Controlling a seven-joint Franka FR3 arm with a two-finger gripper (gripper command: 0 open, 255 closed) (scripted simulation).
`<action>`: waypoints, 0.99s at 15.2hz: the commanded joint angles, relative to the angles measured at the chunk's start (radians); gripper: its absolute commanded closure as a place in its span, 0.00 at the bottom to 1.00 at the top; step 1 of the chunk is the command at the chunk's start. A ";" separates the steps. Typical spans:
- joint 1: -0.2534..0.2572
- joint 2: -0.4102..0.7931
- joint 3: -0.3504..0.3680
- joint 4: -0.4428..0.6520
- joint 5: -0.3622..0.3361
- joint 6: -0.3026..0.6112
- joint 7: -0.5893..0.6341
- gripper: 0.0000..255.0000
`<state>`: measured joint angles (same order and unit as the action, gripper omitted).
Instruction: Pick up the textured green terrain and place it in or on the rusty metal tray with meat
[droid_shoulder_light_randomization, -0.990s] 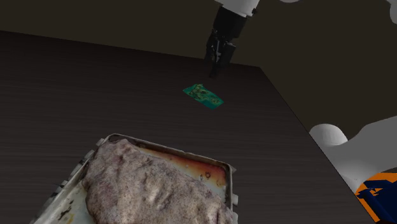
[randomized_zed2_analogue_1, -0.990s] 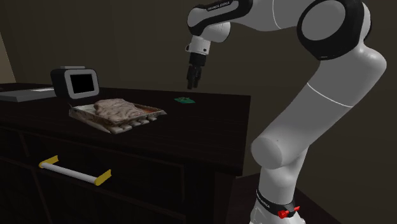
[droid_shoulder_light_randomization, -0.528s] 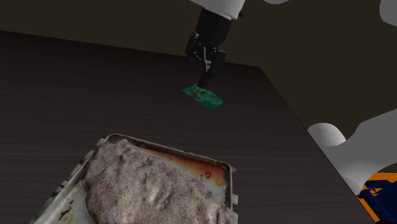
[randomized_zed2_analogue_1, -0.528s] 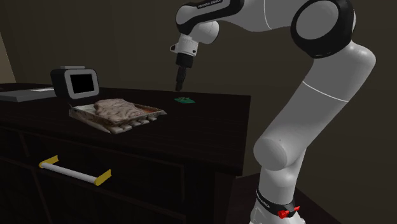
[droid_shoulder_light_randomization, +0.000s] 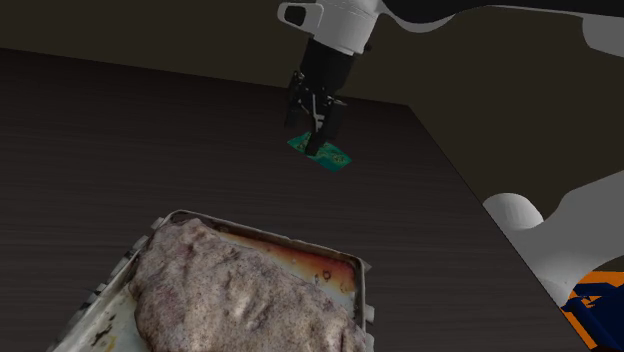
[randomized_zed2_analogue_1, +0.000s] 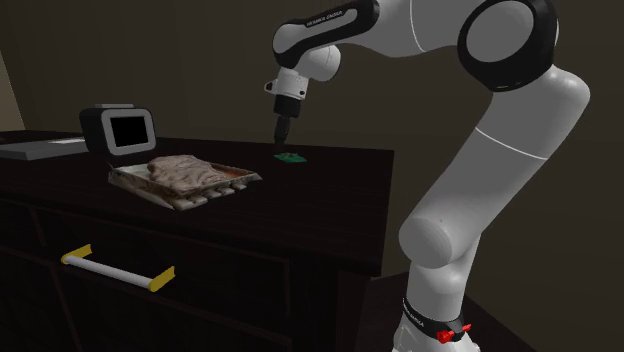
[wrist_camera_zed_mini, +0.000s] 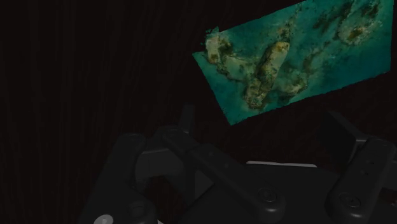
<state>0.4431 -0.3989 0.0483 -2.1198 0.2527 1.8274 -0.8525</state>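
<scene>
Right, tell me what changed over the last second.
The pincer came down and toward the shoulder view's left, and now hangs open above the terrain. Nothing was grasped. The terrain, the tray and the meat stayed where they were.

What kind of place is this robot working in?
Probably a dimly lit room in a house, though that is a guess. The arm works over a dark wood-grained cabinet with a drawer handle. On its top sit a small screen device and a rusty tray of meat.
</scene>
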 joint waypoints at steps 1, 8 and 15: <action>0.000 0.001 0.000 -0.002 0.000 0.003 0.000 0.00; 0.000 0.001 0.000 -0.002 0.000 0.003 0.000 1.00; 0.000 0.001 0.000 -0.002 0.000 0.003 -0.001 1.00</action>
<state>0.4435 -0.3979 0.0489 -2.1200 0.2534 1.8302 -0.8530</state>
